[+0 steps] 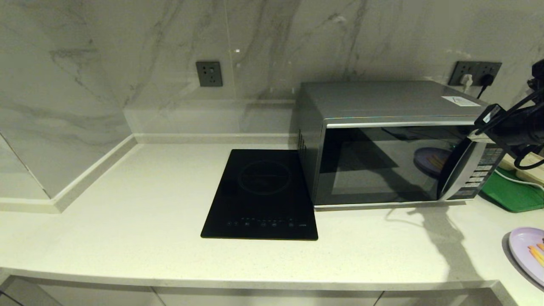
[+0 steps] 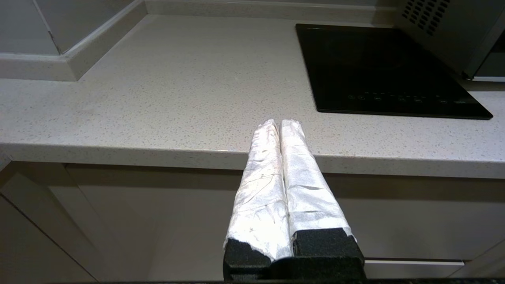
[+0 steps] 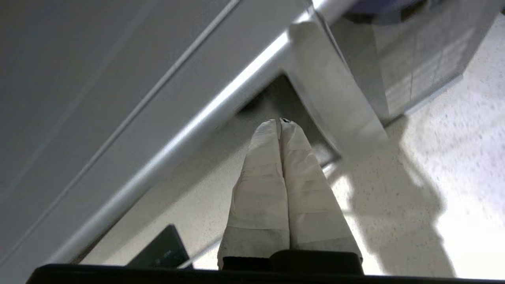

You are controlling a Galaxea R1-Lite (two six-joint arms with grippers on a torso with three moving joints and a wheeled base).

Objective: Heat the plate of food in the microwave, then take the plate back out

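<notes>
The plate of food (image 1: 529,251) waits at the tabletop's right edge; the microwave (image 1: 382,144) door is shut. The right hand (image 3: 281,120), fingers pressed together, should hook the door's handle strip (image 1: 457,170) squarely and pull steadily. The left hand (image 2: 279,122), also pressed together, idles below the front edge.

The scene is dimly and unevenly lit, with light falling from above and behind so that a soft dark arm-shaped shadow lies on the worktop (image 1: 127,221) before the microwave (image 1: 382,140), whose dark glass door mirrors the pale surface. In the right wrist view the silver door edge is smeared and out of focus, with a bright washed-out patch on the worktop near its corner. In the head view the worktop's front edge bows slightly.
</notes>
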